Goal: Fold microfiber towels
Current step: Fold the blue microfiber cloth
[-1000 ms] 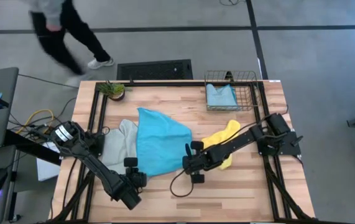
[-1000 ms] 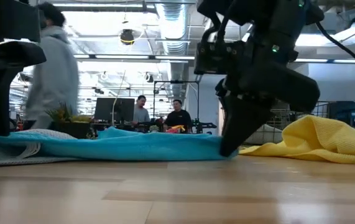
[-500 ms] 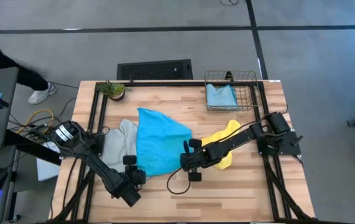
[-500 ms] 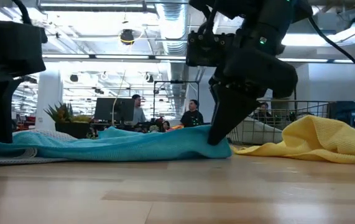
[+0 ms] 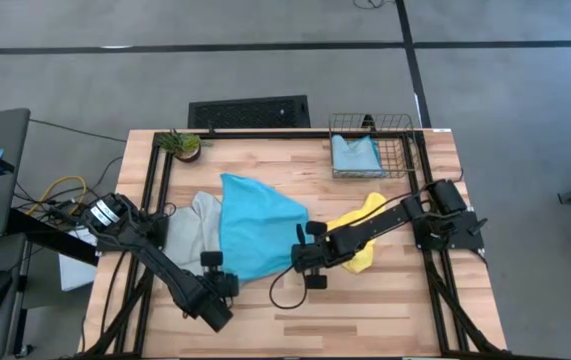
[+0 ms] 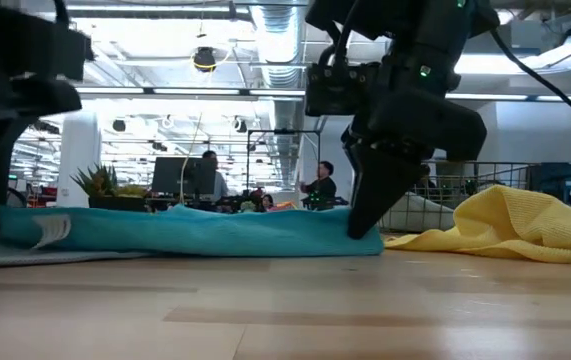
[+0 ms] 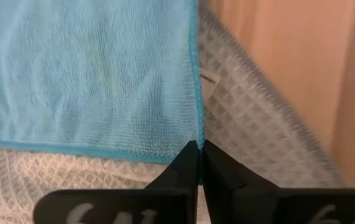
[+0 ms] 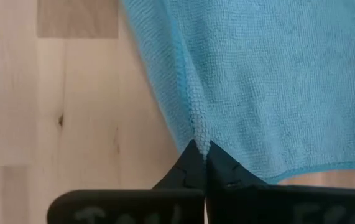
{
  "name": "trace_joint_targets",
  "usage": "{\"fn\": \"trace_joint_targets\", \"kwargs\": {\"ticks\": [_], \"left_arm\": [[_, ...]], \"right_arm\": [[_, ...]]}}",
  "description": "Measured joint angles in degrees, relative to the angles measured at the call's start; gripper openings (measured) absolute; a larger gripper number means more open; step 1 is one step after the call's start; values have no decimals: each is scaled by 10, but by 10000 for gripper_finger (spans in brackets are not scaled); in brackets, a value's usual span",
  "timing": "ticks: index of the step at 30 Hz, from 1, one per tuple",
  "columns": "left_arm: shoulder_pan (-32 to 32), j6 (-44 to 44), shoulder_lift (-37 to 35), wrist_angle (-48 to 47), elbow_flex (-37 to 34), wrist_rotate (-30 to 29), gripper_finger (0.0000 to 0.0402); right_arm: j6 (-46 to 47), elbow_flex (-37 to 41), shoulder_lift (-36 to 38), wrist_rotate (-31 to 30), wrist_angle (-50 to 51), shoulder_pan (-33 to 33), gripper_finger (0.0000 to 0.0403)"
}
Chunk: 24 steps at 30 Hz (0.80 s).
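High view | both grippers point(image 5: 227, 285) point(image 5: 302, 262) pinch cyan towel point(image 5: 255, 225) corners, seemingly

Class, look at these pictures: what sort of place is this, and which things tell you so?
Probably a robotics lab or open workshop: exposed ceiling ducts, people at a desk with monitors behind the wooden table, and black tape lines on the grey floor.

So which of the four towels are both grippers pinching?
The cyan-blue towel, spread mid-table; the left gripper and right gripper each pinch a near corner. The others lie untouched.
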<state>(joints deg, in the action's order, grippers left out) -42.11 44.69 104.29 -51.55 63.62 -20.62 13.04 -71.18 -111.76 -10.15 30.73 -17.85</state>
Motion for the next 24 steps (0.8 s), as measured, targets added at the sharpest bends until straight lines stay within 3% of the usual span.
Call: {"fn": "trace_joint_targets", "kwargs": {"ticks": [14, 24], "left_arm": [[8, 18, 0, -163, 88, -10, 1], [62, 57, -22, -306, 173, -66, 1]], "right_arm": [[-62, -77, 0, -3, 113, 16, 7], [-139, -159, 45, -5, 235, 78, 7]]}}
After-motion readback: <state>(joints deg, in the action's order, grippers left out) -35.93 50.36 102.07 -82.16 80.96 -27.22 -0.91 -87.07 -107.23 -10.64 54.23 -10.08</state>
